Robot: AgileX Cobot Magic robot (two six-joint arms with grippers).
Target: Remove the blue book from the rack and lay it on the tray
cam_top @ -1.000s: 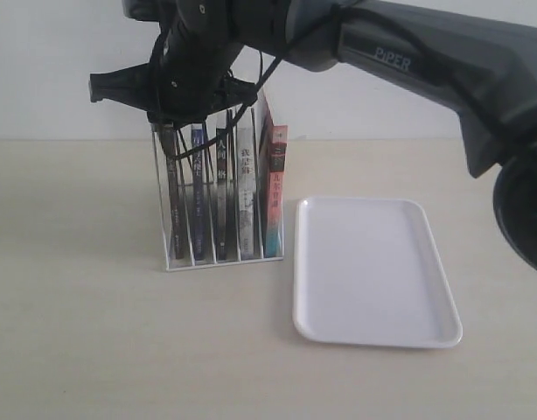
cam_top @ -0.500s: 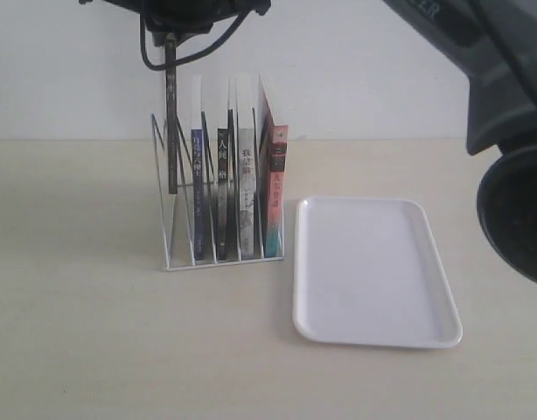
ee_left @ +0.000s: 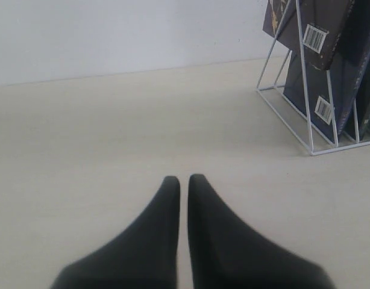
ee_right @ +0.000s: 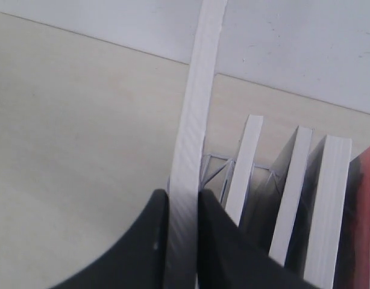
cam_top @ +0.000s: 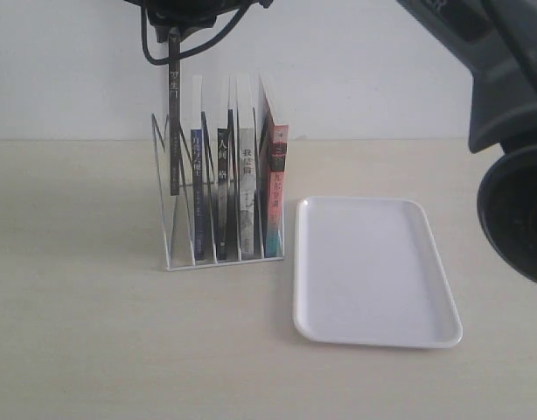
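Right gripper [ee_right: 184,195] clamps dark grey book [cam_top: 174,131], which stands half out of rack's [cam_top: 223,262] left end slot. Four books [cam_top: 245,201] crowd beside it. Tray [cam_top: 373,271] lies just right of the rack. Left gripper [ee_left: 184,180] closed, low over worktop.

Pale wood-grained table [cam_top: 94,350] seen, spread wide below plain white wall. White wire rack [cam_top: 225,262] stood upright on it, left of middle. White tray [cam_top: 373,271] laid flat on it, right of rack, near but apart.
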